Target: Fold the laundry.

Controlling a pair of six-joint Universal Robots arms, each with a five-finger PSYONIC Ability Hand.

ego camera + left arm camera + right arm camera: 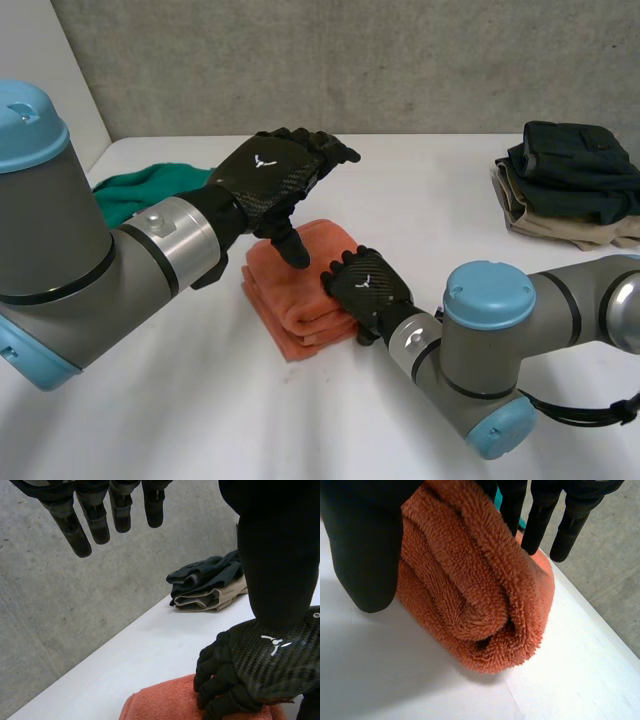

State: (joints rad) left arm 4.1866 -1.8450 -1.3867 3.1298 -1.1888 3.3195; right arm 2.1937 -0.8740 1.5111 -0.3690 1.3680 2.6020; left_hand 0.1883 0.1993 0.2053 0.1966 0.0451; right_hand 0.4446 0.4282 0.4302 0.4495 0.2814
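Right hand (367,288) around orange towel (285,297); folded clothes (570,178) beyond.

My grey arms (60,240) carry light-blue caps (487,290); left hand (268,172) and right hand (366,288) are black carbon-weave, each with a white emblem.

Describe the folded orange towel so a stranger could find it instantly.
On the white table, look at the middle. The orange towel lies there folded thick, with the right hand gripping its end. It is fluffy terry, unlike the green cloth at the left and the dark-and-tan stack at far right.
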